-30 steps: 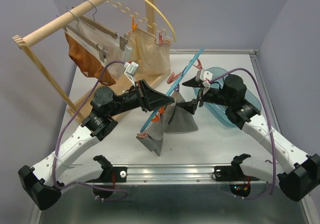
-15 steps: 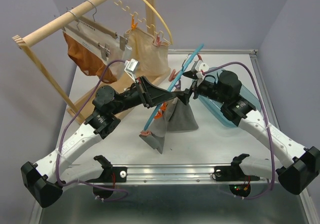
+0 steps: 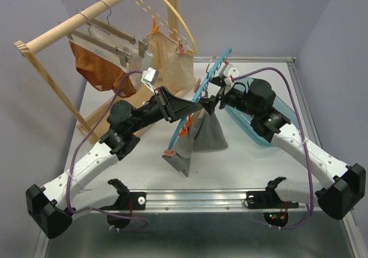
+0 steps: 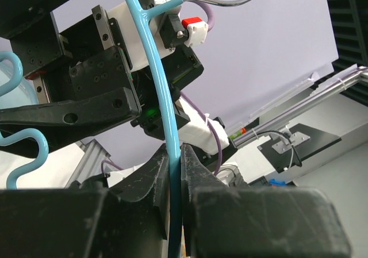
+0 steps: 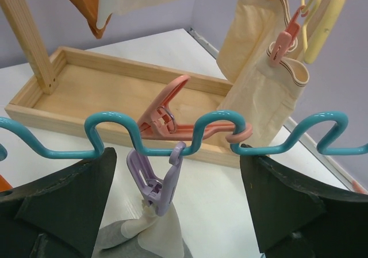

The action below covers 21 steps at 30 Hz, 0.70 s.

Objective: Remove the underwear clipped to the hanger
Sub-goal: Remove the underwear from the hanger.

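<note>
Teal hanger (image 4: 163,97) is in my L gripper (image 3: 192,110): clamped tight on the rod. The L wrist cam shows fingers (image 4: 146,183) pressed to it from both sides.

Change vs 1 s ago: I've tipped the hanger steeper, top end higher. My R gripper (image 3: 210,101) has come in from the blue tub (image 3: 256,137) side, right up to the hanger. R wrist cam: jaws spread wide, one each side of the hanger's wavy edge. Lilac clip (image 5: 154,183) hangs between them, nothing pinched yet. Pink clip (image 5: 164,111) sits on the same edge just beside it and looks empty.

Grey briefs (image 3: 207,136) still clipped on, hanging off the hanger, lower edge in the air over the table (image 3: 138,169) mid-front.

Meaning: approach looks done imo. R is lined up on the clip biting the grey cloth, so prob next = close and squeeze it to free the briefs. Nothing is off this hanger yet.

Rust pair (image 3: 99,68) + cream pair (image 3: 172,62) are up on the wood rack (image 3: 75,23), not started.
</note>
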{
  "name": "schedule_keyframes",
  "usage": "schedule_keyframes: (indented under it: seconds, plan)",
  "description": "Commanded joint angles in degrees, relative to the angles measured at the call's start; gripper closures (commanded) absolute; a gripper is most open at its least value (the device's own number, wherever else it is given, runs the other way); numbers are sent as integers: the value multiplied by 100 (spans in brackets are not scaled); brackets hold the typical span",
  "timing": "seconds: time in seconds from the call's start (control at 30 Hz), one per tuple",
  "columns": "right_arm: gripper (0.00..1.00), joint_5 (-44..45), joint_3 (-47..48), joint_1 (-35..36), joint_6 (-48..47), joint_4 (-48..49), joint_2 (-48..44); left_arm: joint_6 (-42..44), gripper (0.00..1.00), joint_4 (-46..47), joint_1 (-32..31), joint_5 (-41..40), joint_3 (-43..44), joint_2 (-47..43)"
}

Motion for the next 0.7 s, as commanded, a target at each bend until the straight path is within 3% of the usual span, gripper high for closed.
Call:
schedule_keyframes:
  seconds: [0.0, 0.17, 0.33, 0.6, 0.67]
  plan:
    - [9, 49, 393, 61, 191, 480, 21, -155, 100, 1037, -41, -238, -7, -121]
    - [13, 67, 454, 61, 296, 524, 118, -296, 100, 1231, -41, -255, -16, -25]
    - [23, 84, 411, 70, 331, 577, 136, -358, 100, 1310, -41, -291, -25, -7]
    - [72, 146, 375, 70, 358, 577, 92, -411, 100, 1415, -41, -317, -86, -7]
    - [77, 163, 349, 70, 349, 577, 48, -411, 100, 1424, -41, -326, -121, -33]
